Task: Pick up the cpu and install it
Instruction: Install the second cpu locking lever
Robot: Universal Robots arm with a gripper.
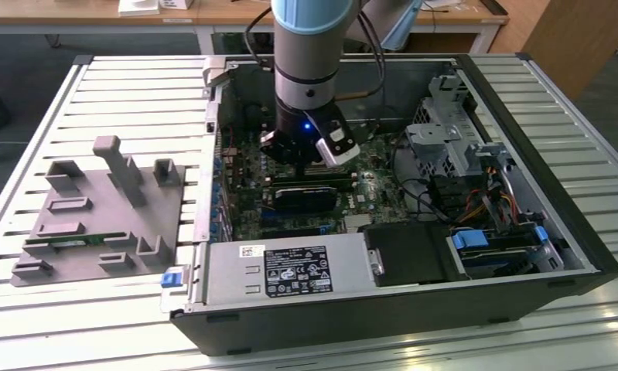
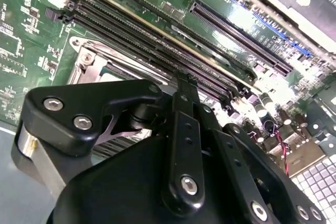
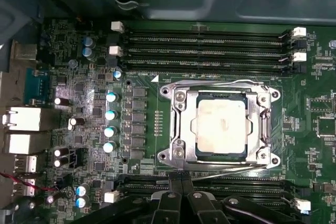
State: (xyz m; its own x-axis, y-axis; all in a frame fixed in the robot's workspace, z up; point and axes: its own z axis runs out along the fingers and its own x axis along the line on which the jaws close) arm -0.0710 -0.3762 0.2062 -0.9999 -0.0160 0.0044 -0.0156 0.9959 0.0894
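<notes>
Cpu (image 3: pixel 221 129) seated in motherboard socket (image 3: pixel 173 129); gripper (image 3: pixel 181 188) just beside, fingers pressed together, holding nothing. Best lifted straight clear, avoiding bumps to chip or frame.

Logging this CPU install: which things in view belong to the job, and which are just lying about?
Job:
- cpu, lying in the socket frame
- gripper, directly above the motherboard

Lying about:
- grey fixture tray
- memory stick on it
- power supply

Black tool (image 2: pixel 181 85) close above green motherboard (image 2: pixel 31 51), beside metal socket frame (image 2: pixel 86 64) and memory slots (image 2: pixel 152 43).
</notes>
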